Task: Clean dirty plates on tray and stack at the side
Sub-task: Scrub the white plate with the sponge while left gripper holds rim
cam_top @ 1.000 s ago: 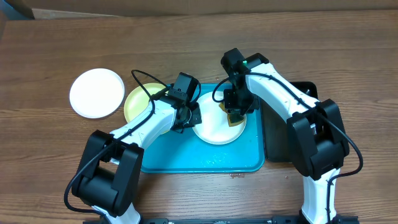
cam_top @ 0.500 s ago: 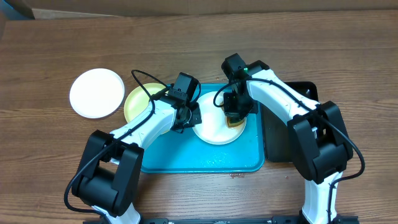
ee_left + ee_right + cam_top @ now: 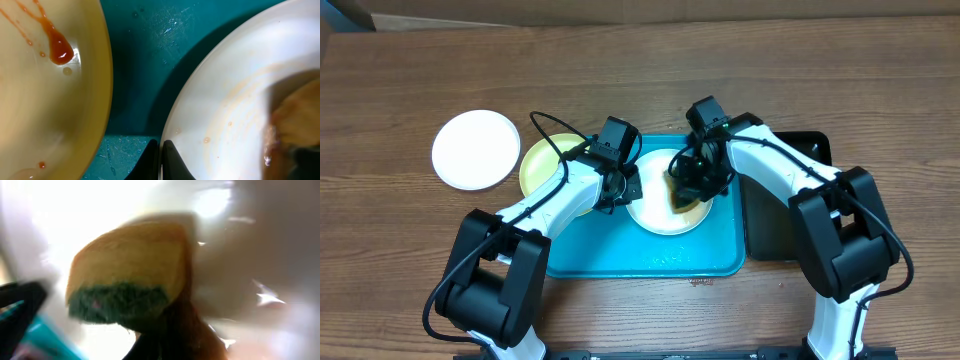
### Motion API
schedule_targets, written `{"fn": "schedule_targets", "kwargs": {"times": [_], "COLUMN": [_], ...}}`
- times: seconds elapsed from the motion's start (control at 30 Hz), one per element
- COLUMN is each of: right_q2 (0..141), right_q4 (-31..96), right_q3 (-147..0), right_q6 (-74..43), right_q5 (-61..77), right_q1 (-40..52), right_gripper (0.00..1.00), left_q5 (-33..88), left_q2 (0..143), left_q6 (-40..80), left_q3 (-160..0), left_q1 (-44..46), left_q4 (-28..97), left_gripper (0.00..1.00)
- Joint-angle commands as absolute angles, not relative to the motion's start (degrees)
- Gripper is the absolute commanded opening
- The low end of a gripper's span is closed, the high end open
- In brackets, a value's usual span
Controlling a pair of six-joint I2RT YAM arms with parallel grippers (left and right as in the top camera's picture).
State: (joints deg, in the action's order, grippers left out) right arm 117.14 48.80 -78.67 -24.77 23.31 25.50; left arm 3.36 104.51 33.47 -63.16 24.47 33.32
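A white plate [image 3: 650, 210] lies on the turquoise tray [image 3: 620, 255]. My left gripper [image 3: 625, 190] is shut on that plate's left rim [image 3: 172, 131], one finger over the plate and one on the tray side [image 3: 160, 147]. My right gripper [image 3: 688, 190] is shut on a yellow sponge with a green scouring face [image 3: 125, 275], which is pressed onto the white plate [image 3: 125, 205]. Faint orange streaks show on the plate [image 3: 235, 100]. A pale yellow-green plate [image 3: 542, 165] sits at the tray's left end with red sauce smears [image 3: 60, 50]. Another white plate [image 3: 475, 149] rests on the table, left of the tray.
A narrow black tray [image 3: 775, 230] lies along the turquoise tray's right side, under the right arm. Bare wooden table [image 3: 840, 80] surrounds both trays. The two grippers work close together over the same plate.
The right gripper has closed on the sponge and dragged it from the plate's right edge towards its middle. The left gripper has held still on the rim.
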Motion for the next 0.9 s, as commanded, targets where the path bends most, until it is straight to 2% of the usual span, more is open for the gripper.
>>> {"fn": "schedule_targets", "kwargs": {"times": [0.0, 0.17, 0.4, 0.6, 0.87], "right_q2": [119.7, 119.4, 116.8, 115.8, 115.8], "right_q4": [43.9, 44.9, 55.3, 59.9, 59.4], "right_q3": [-77.3, -82.8, -89.5, -89.3, -89.1], "right_q6": [-22.5, -22.2, -14.1, -7.3, -7.0], "right_q5": [41.8, 43.6, 41.9, 31.7, 15.6], "right_q1": [26.3, 23.5, 19.1, 18.2, 19.0], "right_gripper": [0.04, 0.04, 0.04, 0.04, 0.04], "left_q5": [4.1, 4.1, 4.1, 4.1, 4.1], "left_q2": [105.3, 105.3, 105.3, 105.3, 105.3], "left_q6": [33.4, 33.2, 33.2, 33.2, 33.2], "left_q3": [-63.8, -63.8, -63.8, -63.8, -63.8], "left_q1": [24.7, 24.7, 24.7, 24.7, 24.7], "left_q4": [33.0, 33.1, 33.4, 33.3, 33.4], "left_gripper": [0.04, 0.04, 0.05, 0.05, 0.05]}}
